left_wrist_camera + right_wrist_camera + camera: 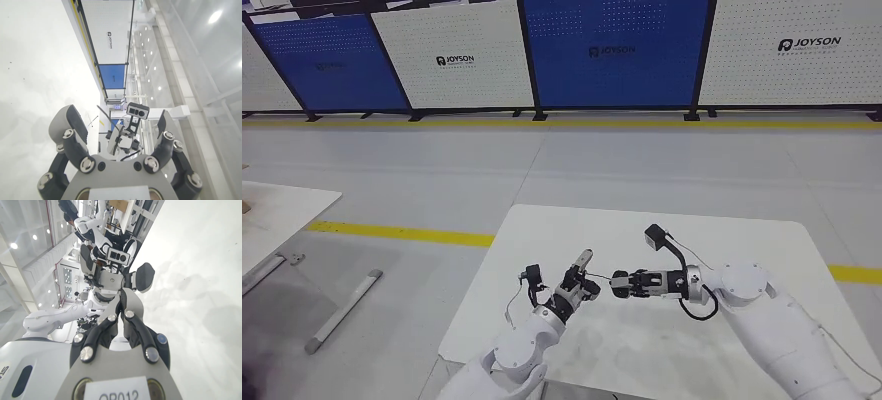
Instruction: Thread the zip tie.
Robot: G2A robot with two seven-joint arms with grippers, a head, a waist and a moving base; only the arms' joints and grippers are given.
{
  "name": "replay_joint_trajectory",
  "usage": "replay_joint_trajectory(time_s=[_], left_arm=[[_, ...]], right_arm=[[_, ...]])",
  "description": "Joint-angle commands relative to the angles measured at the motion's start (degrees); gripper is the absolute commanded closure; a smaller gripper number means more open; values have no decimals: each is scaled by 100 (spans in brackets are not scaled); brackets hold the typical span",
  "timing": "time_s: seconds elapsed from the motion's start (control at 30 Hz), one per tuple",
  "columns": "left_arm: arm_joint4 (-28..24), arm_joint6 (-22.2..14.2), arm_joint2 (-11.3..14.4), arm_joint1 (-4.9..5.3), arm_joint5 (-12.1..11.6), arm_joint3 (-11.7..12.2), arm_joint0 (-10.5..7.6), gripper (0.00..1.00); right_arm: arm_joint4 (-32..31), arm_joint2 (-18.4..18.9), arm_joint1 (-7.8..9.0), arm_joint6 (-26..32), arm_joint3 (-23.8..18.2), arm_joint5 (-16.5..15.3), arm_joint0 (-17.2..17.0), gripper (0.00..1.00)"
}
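Left end effector [587,274] over white surface [742,240]: fingers spread wide, holding nothing. Zip tie [105,116], a thin black strip, sticks out of right end effector [618,282], which is clamped on it just beside the left.

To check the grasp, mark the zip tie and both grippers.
zip tie [108,119], left wrist view, mid strap.
right gripper [121,293], right wrist view, between shut fingertips.
left gripper [117,110], left wrist view, between open fingertips.
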Motion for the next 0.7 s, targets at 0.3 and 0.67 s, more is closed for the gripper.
replay_joint_trajectory(time_s=[0.3,0.67], left_arm=[[128,-1370,-467,156,371,94,64,0],[-112,-1449,-375,133,49,-54,266,0]], right_arm=[[-151,95,49,169,-86,237,7,100],[-151,95,49,169,-86,237,7,100]])
